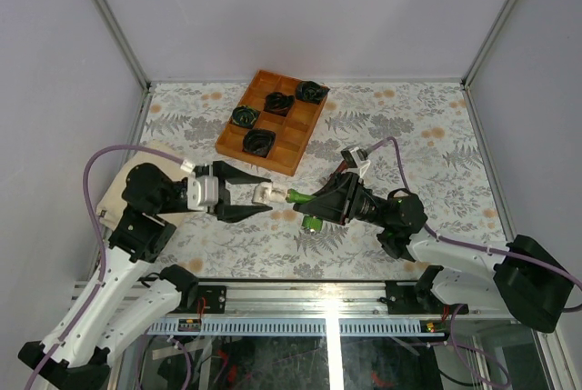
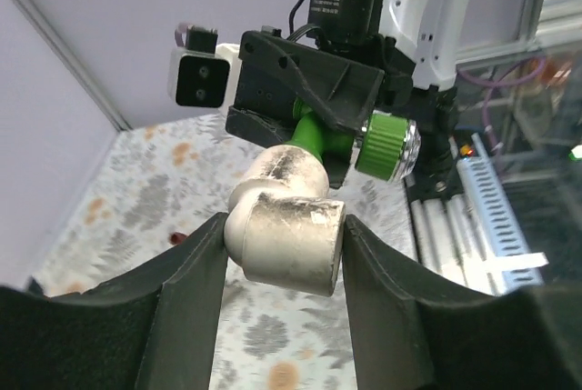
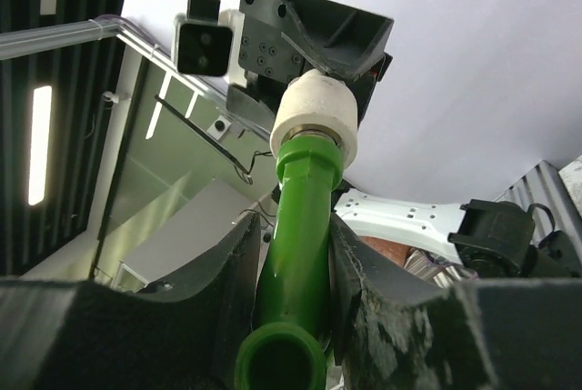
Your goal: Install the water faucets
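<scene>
Top external, green faucet (image 1: 298,195) meeting white elbow (image 1: 265,193), wooden tray (image 1: 293,140) close beyond

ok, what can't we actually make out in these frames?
- Thread depth of green faucet in white fitting: right wrist, hidden inside the fitting's collar.
- Same joint, top external: too small, though just clear of right gripper.
- Faucet's near end: right wrist, cut off by bottom edge.
- Tray bundles: top external, too small for detail.
</scene>
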`<action>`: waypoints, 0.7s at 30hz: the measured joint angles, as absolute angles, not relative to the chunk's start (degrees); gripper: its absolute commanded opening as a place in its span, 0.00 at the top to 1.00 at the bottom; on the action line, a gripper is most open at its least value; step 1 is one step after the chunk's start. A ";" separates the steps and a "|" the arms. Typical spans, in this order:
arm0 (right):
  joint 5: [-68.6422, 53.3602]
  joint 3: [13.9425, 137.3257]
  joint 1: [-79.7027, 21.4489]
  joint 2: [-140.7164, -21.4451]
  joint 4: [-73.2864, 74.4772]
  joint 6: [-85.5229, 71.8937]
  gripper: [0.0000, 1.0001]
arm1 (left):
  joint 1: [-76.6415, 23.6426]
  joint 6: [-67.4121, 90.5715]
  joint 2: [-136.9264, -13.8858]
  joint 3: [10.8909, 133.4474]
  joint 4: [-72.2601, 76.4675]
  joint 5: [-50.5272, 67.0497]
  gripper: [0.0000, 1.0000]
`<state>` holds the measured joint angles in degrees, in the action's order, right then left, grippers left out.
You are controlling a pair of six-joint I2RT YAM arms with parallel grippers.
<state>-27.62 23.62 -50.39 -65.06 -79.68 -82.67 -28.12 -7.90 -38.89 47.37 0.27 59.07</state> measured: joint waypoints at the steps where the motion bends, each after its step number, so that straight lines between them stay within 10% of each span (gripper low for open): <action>1: -27.57 23.62 -50.41 -65.10 -79.94 -83.26 1.00 | -28.14 -10.46 -38.81 47.27 0.51 59.61 0.42; 4: -27.29 23.62 -50.43 -65.73 -80.93 -85.30 1.00 | -28.27 -17.98 -38.13 46.48 0.58 61.08 0.02; 21: -25.34 24.25 -50.41 -56.88 -64.86 -70.17 1.00 | -28.53 11.53 -33.08 43.27 9.98 41.08 0.00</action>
<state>-25.34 24.25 -50.41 -56.88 -64.86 -70.17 -28.53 11.53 -33.08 43.27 9.98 41.08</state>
